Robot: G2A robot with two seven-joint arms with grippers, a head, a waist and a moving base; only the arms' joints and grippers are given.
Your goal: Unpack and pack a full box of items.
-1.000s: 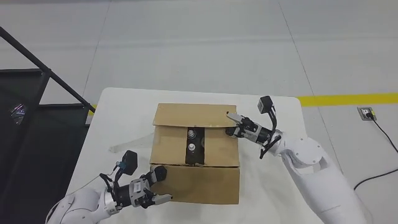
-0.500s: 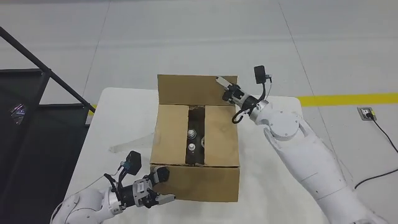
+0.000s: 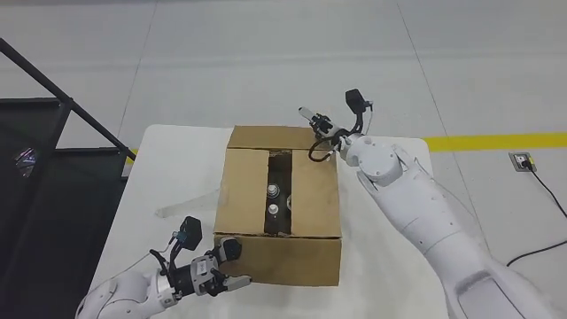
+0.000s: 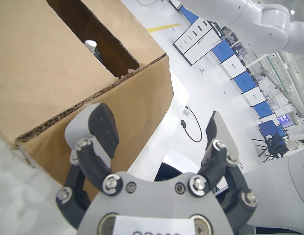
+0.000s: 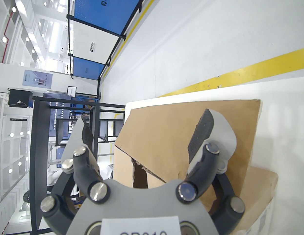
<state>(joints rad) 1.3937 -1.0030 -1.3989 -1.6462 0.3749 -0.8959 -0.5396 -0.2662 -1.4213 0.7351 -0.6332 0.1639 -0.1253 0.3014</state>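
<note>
Cardboard box point(image 3: 314, 197) mid-frame on white table point(image 3: 177, 168), bottle caps point(image 3: 273, 193) peeking through centre slot. Right gripper point(image 3: 313, 118) spread wide at far flap point(image 3: 266, 137). Left gripper point(image 3: 233, 266) gaping, empty, at box's lower-left corner. Flaps light, stiff-ish (edges already ragged), so pinch free edge. Bottles probably slick, take by necks.

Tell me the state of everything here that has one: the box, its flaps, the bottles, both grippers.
Box: on the table, partly open.
Far flap: folded outward.
Side flaps: lying nearly flat, gap between them.
Bottles: upright inside, caps on.
Left gripper: open, empty, by the box's near corner.
Right gripper: open, at the far flap.
</note>
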